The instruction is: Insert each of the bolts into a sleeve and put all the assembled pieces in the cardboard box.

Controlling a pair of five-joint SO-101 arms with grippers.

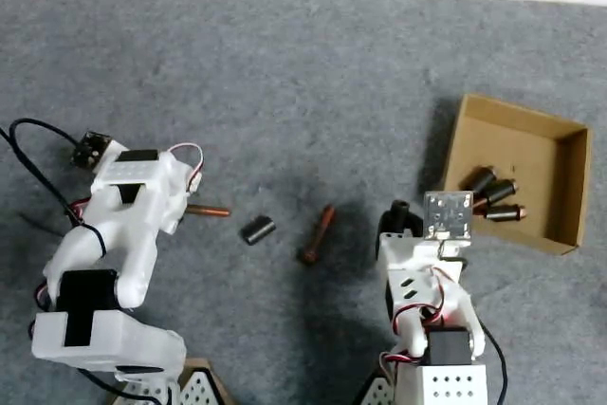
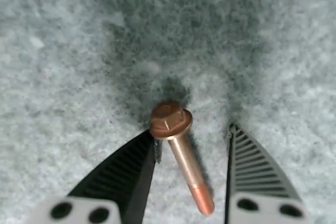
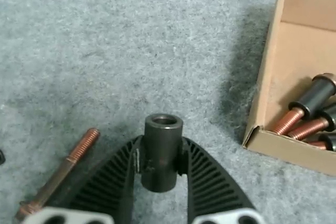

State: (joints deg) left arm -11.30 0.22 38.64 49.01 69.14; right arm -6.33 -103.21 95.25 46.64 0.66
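Observation:
A copper bolt (image 2: 178,156) lies on the grey carpet between the fingers of my left gripper (image 2: 192,131), which is open around it; the hex head touches one finger (image 2: 128,169). From above, this bolt (image 1: 209,210) sticks out from under the left arm. My right gripper (image 3: 161,142) is shut on a black sleeve (image 3: 163,150), held upright with its bore showing, well above the carpet (image 1: 399,216). A second bolt (image 1: 318,234) (image 3: 58,177) and a loose black sleeve (image 1: 257,230) lie between the arms. The cardboard box (image 1: 560,182) holds three assembled pieces (image 1: 493,194).
The box's near wall (image 3: 294,148) stands close beside the right gripper, with the assembled pieces (image 3: 310,114) just behind it. Grey carpet covers the table, with open room toward the far edge. Cables hang by the left arm's base (image 1: 38,177).

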